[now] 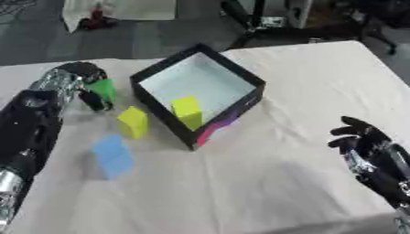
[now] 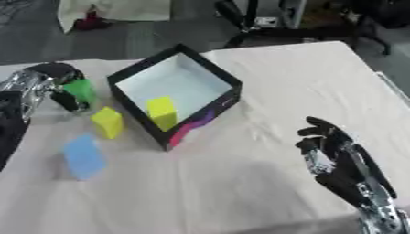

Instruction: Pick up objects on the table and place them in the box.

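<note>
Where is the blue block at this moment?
The blue block lies on the table at the robot's left, just nearer the camera than the yellow block outside the box.

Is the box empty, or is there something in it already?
Not empty. One yellow block stands inside the box, against its near wall. Another yellow block sits outside on the table.

Two arms, mostly black, with silver metal joints. Left hand (image 1: 80,82): black fingers over a rounded dark knuckle cap, ribbed shiny silver wrist, then a bulky glossy black forearm shell ending in a silver cylinder near the lower edge. Right hand (image 2: 332,151): black fingers and thumb, chrome-like silver segments along the palm side, silver wrist.
</note>
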{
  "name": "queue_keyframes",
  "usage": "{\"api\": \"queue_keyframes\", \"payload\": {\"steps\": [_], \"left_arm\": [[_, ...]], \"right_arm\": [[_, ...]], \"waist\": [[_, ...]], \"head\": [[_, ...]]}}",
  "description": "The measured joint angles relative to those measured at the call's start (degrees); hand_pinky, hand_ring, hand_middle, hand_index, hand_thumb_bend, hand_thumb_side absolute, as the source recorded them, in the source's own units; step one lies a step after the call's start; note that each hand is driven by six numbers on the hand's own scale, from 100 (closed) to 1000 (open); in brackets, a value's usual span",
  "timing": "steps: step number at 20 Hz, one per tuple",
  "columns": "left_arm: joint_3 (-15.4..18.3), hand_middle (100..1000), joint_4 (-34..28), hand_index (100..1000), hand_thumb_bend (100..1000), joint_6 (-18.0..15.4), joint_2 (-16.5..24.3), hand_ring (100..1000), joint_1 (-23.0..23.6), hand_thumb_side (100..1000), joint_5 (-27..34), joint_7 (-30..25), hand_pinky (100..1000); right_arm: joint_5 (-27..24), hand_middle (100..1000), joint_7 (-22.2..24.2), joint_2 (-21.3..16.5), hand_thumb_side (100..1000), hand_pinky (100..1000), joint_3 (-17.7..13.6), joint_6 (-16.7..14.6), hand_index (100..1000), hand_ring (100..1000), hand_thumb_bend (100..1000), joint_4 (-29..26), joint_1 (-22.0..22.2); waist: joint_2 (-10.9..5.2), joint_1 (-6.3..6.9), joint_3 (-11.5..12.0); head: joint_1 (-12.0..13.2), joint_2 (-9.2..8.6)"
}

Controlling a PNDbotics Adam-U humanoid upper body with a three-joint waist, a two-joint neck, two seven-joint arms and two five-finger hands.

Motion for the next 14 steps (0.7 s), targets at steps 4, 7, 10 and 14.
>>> {"api": "queue_keyframes", "payload": {"steps": [4, 7, 10, 14], "left_arm": [[0.08, 502, -0.77, 726, 138, 0.02, -0.04, 510, 0.1, 136, 0.31, 1.54, 698], [0.08, 484, -1.93, 713, 125, -0.54, 0.0, 495, -0.37, 135, 1.26, 3.34, 698], [0.06, 474, -3.62, 712, 100, -1.72, 0.22, 487, -2.84, 134, 2.82, 4.45, 704], [-0.88, 476, -7.6, 718, 100, -4.41, 0.46, 491, -6.09, 130, 5.88, 5.46, 714]], "right_arm": [[0.0, 694, 0.0, 0.0, 433, 827, 0.0, 0.0, 890, 661, 100, 0.0, -0.01], [0.0, 694, 0.0, 0.0, 433, 827, 0.0, 0.0, 891, 661, 100, 0.01, 0.0], [0.0, 694, -0.01, 0.0, 432, 827, -0.01, 0.0, 890, 661, 100, 0.01, 0.05], [0.0, 694, -0.01, 0.0, 432, 827, -0.01, -0.01, 891, 661, 100, 0.04, 0.1]], "waist": [[0.0, 0.0, -0.11], [0.0, 0.0, -0.06], [0.0, 0.0, 0.02], [0.0, 0.0, 0.19]], "head": [[-0.21, 0.0], [-0.4, 0.0], [-0.44, 0.0], [-0.43, 0.0]]}}
